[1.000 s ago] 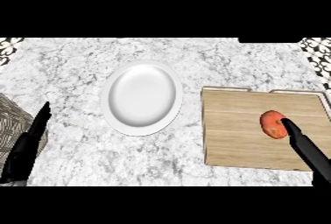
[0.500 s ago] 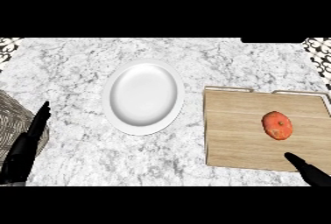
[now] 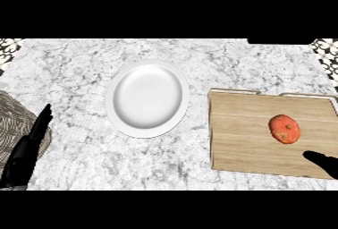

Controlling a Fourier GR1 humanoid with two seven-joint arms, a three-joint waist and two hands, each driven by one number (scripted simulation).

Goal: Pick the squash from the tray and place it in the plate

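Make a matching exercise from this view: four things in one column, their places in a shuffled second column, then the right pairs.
Things:
1. squash
2. plate
3. left hand
4. right hand

Places:
A. lower right corner, over the tray's near edge
B. on the wooden tray
C. left edge, beside the wicker basket
D. on the marble counter, left of the tray

Pairs: 1-B, 2-D, 3-C, 4-A
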